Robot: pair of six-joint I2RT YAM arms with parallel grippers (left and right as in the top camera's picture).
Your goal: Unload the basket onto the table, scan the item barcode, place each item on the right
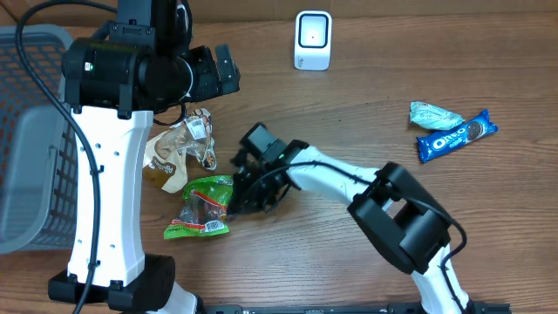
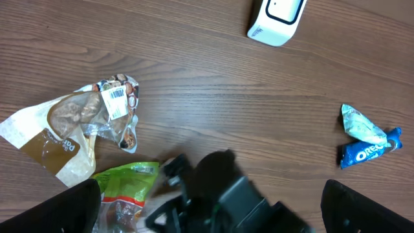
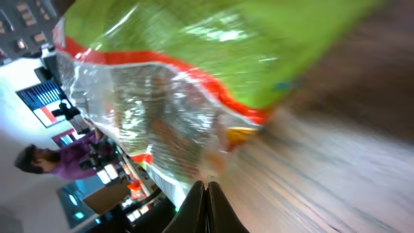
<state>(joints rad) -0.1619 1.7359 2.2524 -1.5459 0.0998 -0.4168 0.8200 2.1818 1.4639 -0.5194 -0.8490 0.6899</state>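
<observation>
Basically, right claw (image 1: pixel 233 202) is pinched together right at the green snack bag's (image 1: pixel 200 206) edge on the tabletop (image 1: pixel 349 105); left claw (image 1: pixel 218 71) is spread wide, well apart.

I work above a brown wood-grain table (image 1: pixel 366 96), evenly lit. A grey mesh basket (image 1: pixel 26 131) sits at the table's left edge, partly cut off.

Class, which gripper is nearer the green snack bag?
Right. The right gripper is closed at the edge of the green snack bag; the left gripper hangs open, well away.
</observation>
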